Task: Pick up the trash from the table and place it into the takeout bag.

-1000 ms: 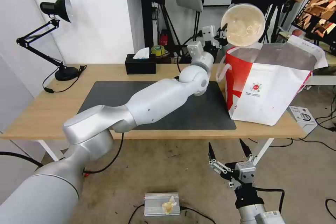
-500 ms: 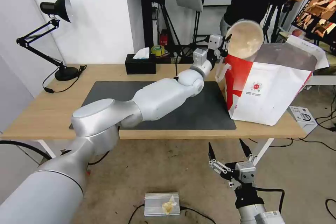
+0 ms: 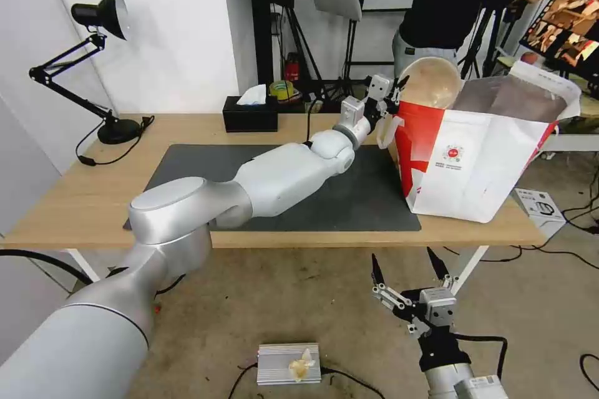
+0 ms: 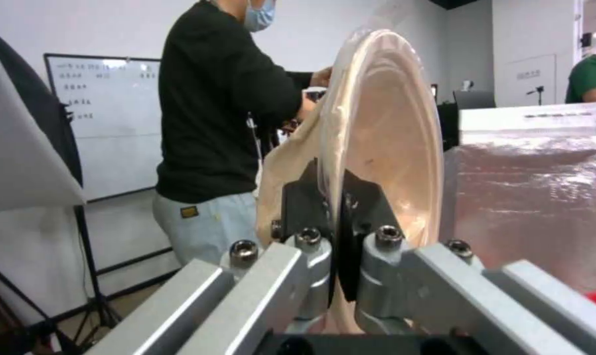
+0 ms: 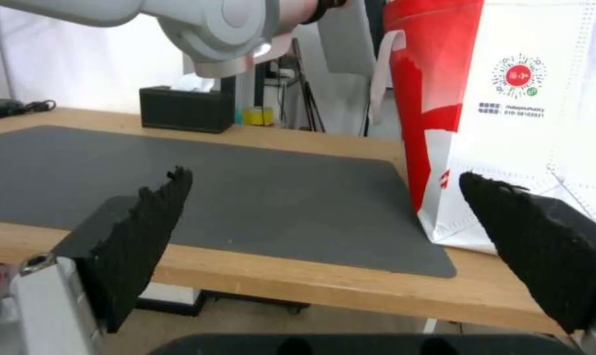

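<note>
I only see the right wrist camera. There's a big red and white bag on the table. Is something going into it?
Observer: Yes. The left gripper is holding a beige paper bowl on edge at the takeout bag's open top.
Operator: Is it squeezing the bowl?
Observer: Its fingers are shut on the rim.
Operator: What's inside the bag?
Observer: Silver foil lining.

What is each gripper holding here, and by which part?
The left gripper pinches the beige paper bowl by its rim, over the takeout bag. The right gripper holds nothing.
</note>
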{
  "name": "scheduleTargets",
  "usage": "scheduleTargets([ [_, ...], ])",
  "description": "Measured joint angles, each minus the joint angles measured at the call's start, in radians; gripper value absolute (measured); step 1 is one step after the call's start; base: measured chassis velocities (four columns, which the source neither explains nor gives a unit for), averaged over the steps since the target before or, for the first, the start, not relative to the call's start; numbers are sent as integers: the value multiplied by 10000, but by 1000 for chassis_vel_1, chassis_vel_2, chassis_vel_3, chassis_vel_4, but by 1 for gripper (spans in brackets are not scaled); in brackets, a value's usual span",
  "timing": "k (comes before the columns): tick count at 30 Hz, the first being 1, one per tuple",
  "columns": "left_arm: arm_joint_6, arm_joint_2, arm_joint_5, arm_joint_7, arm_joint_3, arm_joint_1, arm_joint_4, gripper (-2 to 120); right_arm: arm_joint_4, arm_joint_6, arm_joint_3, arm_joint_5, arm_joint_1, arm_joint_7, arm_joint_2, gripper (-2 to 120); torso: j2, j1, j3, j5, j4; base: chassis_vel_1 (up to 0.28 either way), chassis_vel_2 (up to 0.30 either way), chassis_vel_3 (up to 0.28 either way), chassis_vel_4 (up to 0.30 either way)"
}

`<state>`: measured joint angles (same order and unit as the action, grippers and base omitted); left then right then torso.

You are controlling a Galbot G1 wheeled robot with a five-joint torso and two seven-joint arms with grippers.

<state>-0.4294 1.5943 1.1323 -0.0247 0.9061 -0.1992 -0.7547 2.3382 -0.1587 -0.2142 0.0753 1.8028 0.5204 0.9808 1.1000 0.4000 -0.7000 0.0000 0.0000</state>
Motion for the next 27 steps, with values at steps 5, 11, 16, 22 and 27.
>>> scheduleTargets([
  [5,-46,-6,-90,144,52,-53,-133,0,0,0,0,0,0,0,0,100,0,0,0,0,1,0,0,0,0],
  [11,-286,-15,-336,327,-1,-118,-277,5,0,0,0,0,0,0,0,100,0,0,0,0,0,0,0,0,0],
  [16,-681,-17,-849,320,-6,-137,-421,25,0,0,0,0,0,0,0,100,0,1,0,0,1,0,0,0,0],
  [22,-883,-19,-1043,275,7,-237,-542,48,0,0,0,0,0,0,0,100,0,0,0,0,1,0,0,0,0],
  [27,-1065,-21,-1228,267,29,-266,-582,63,0,0,0,0,0,0,0,100,0,0,0,0,0,0,0,0,0],
])
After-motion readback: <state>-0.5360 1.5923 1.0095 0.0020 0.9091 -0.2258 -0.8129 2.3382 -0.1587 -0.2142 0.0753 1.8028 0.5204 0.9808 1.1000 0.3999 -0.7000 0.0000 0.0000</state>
